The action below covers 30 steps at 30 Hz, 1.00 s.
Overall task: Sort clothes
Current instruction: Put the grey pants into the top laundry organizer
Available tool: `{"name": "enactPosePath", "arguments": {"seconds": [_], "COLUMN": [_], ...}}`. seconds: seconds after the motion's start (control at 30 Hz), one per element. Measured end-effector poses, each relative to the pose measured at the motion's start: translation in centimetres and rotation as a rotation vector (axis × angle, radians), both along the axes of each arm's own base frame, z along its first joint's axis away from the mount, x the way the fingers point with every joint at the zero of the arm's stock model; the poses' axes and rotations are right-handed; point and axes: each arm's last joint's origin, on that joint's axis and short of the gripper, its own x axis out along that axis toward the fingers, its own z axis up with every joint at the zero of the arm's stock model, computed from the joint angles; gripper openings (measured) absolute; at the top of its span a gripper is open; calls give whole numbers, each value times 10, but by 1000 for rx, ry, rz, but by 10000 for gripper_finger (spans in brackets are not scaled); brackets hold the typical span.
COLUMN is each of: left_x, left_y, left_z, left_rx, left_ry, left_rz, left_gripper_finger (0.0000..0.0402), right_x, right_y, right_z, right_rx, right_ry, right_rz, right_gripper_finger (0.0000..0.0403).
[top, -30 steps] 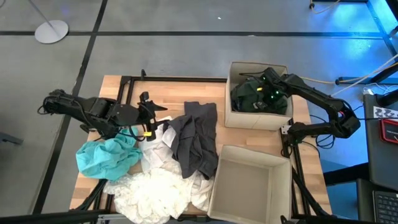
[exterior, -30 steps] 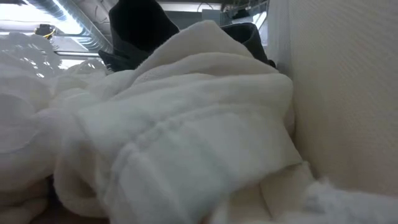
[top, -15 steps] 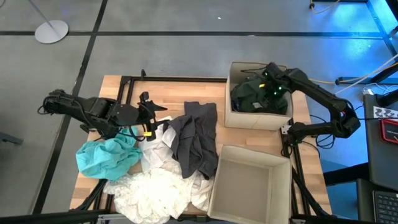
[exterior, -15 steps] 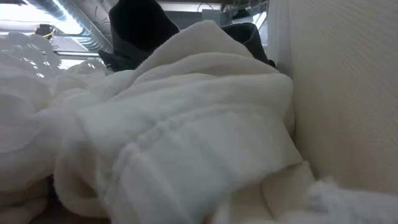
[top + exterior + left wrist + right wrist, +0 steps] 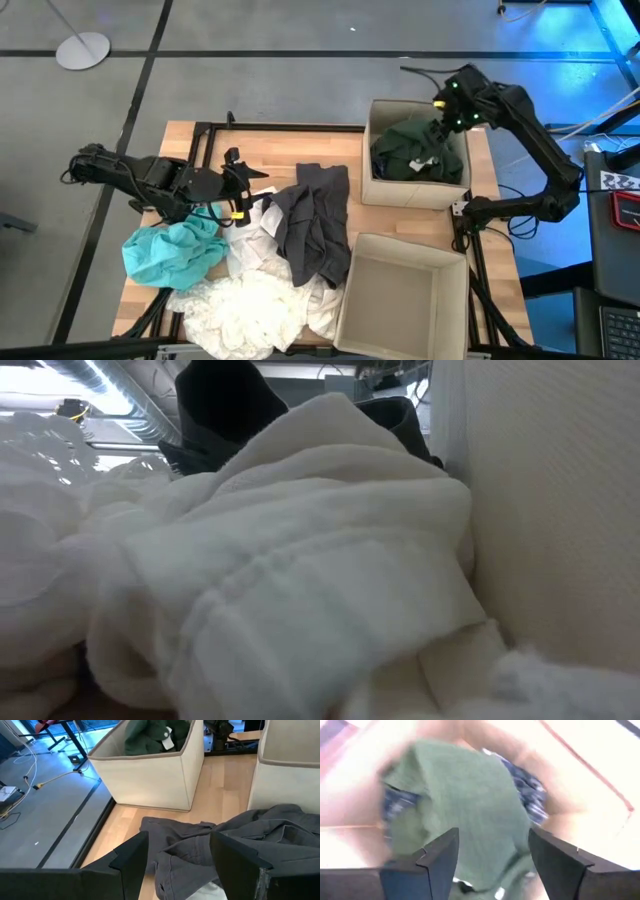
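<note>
A dark green garment (image 5: pixel 413 150) lies heaped in the far cardboard box (image 5: pixel 376 190), with blue-and-white plaid cloth (image 5: pixel 526 786) showing under it. My right gripper (image 5: pixel 450 108) hangs open above that box (image 5: pixel 600 765), and the green garment (image 5: pixel 465 805) lies below its fingers, untouched. On the table lie a dark grey garment (image 5: pixel 316 228), a teal one (image 5: pixel 168 252) and white ones (image 5: pixel 250 300). My left gripper (image 5: pixel 243 192) waits open at the table's left, high over the grey garment's edge (image 5: pixel 200 845).
A second cardboard box (image 5: pixel 400 300) stands open at the near right, with nothing showing inside. In the low view the white clothes (image 5: pixel 300 590) fill most of the picture beside that box's wall (image 5: pixel 560 510). Bare wood (image 5: pixel 290 145) lies at the far middle.
My right gripper has opened and let go of the dark green garment, which stays heaped in the far box. The gripper has then risen out of the box and drawn toward the table's far right corner.
</note>
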Motion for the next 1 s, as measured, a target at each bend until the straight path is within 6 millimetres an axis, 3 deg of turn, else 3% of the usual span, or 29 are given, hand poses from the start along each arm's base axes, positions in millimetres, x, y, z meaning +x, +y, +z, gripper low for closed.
{"name": "enactPosePath", "arguments": {"seconds": [0.17,0.37,0.6,0.7,1.0], "left_x": [-1,-3,-3,-3,-6], "left_y": [0,1,0,1,0], "left_z": [-2,-10,-56,-78,-127], "left_rx": [0,-40,-88,-113,-183], "left_ry": [19,55,151,178,242], "left_rz": [3,37,96,127,121], "left_gripper_finger": [203,203,203,203,203], "right_x": [10,50,106,127,194], "right_y": [3,18,56,72,113], "right_z": [10,6,9,6,-29], "right_rx": [13,-33,-156,-184,-170], "right_ry": [-193,-327,-533,-546,-518], "right_rz": [100,290,543,601,788], "right_gripper_finger": [244,244,244,244,244]}}
